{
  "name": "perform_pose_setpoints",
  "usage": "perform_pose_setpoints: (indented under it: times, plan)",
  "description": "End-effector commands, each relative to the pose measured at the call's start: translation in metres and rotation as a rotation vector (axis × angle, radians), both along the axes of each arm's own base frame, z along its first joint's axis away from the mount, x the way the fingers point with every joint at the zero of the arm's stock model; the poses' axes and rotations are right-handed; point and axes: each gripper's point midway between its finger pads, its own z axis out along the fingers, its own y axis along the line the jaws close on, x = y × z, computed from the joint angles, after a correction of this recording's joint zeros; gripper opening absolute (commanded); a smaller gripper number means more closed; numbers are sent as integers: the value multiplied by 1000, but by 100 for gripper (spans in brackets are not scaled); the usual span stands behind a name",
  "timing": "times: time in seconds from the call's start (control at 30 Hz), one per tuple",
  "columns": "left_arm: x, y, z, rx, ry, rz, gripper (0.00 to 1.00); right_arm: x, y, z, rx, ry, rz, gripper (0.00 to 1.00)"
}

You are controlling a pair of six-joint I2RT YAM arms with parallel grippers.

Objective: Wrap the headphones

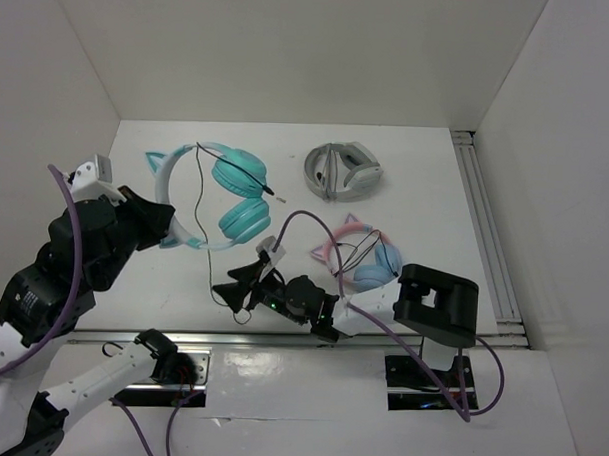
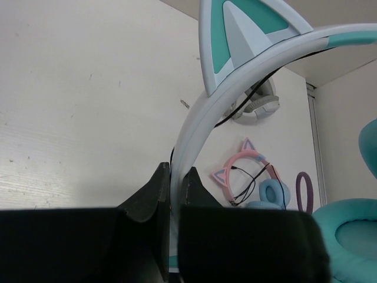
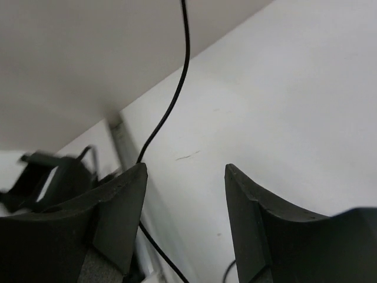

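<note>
Only in wrist views: left gripper [image 2: 175,177] clenched on headphones [image 2: 235,71], right gripper [image 3: 185,171] spread beside cable [image 3: 177,88]

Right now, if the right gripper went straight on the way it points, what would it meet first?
The right gripper, open, would likely meet the black cable first, though depth is unclear.

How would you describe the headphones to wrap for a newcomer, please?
On the table, look far left. The headphones there have cat ears and a pale headband. Only they are teal, unlike the grey pair and pink pair.
</note>
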Motion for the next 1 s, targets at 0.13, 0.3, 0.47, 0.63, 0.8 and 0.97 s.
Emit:
perform_pose_setpoints:
  times: [0.13, 0.3, 0.47, 0.63, 0.8, 0.97]
  plan:
    - [-15, 0, 44, -110, -162, -42, 0, 53, -25, 18, 8, -2, -339, 64]
    - [-21, 2, 46, -96, -168, -56, 0, 35, -23, 37, 108, -51, -231, 72]
    - [-24, -1, 48, -98, -160, -78, 0, 21, -2, 33, 47, -106, -117, 78]
    - [-33, 3, 68, -113, -204, -89, 0, 35, 12, -24, -119, -72, -184, 66]
    - [-29, 12, 70, -71, -192, -43, 0, 29, 8, -49, -127, -37, -161, 28]
    - [-31, 24, 85, -43, -218, -2, 0, 15, -14, -58, -92, -17, -137, 12]
